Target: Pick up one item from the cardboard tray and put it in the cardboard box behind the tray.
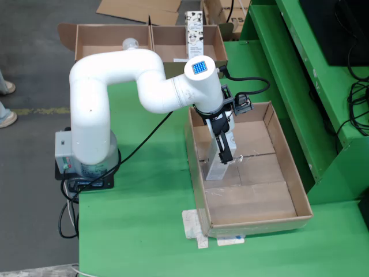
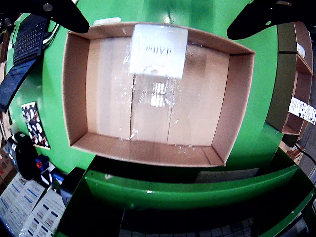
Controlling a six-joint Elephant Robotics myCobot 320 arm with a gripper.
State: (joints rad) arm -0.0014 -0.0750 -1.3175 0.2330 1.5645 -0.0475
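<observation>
The pincer stood above the tray, directly over a white carton by the tray's left wall in the fixed view, upright on its end. Whether it gripped could not be told.

Green surface carrying the cardboard tray, the cardboard box behind it, and the robot base at its left edge.
</observation>
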